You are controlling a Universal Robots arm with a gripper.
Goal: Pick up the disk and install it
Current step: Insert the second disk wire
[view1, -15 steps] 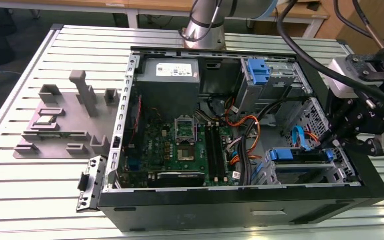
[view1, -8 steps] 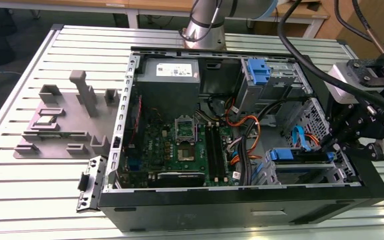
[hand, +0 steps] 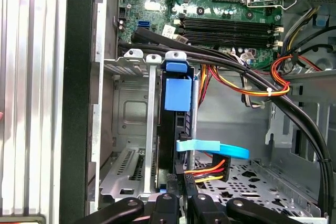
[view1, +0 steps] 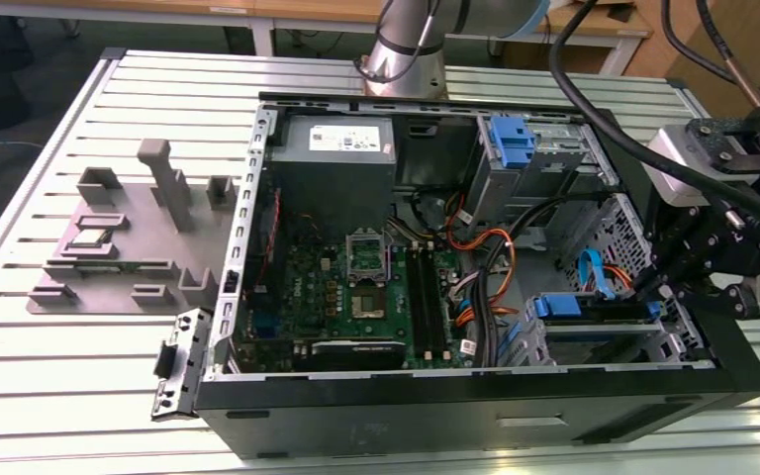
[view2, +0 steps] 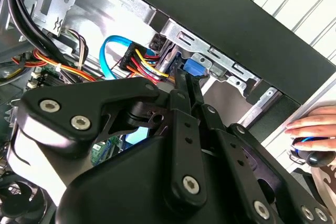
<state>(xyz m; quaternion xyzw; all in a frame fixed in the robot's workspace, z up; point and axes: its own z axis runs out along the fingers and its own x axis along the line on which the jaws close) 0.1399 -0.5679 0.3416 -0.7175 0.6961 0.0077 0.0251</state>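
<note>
Exterior view, item one: pincer (view1: 697,287), black, at the right-hand wall of the open computer case (view1: 486,406), level with the lower drive cage (view1: 592,336).

Item two: the disk (hand: 177,129), in its blue carrier, standing on edge in the cage slot directly ahead of the pincer tips in the first wrist view. It looks largely seated; whether it is fully home cannot be told. The second wrist view shows the carrier's blue end (view2: 192,68) right at the tips.

Pincer state: fingers drawn close together, meeting at the disk's near edge. Judged to be pinching or pressing that edge; the contact itself is hidden by the finger bodies.

Item three: blue data cable (hand: 212,148) and a red, yellow and black power plug (hand: 207,171), just beside the tips and touching the disk's rear edge.

Item four: black cable bundle (hand: 236,72), crossing beyond the far end of the disk.

Item five: a person's hand (view2: 315,127) on a mouse, outside the case wall.

Risks, as judged:
- Push off the slot's line: the carrier binds on the rails.
- Fingers snag the blue cable or plug, loosening a connector.
- Linkage scrapes the case wall close alongside.
- Carrier latch may not catch, leaving the disk loose.
</note>
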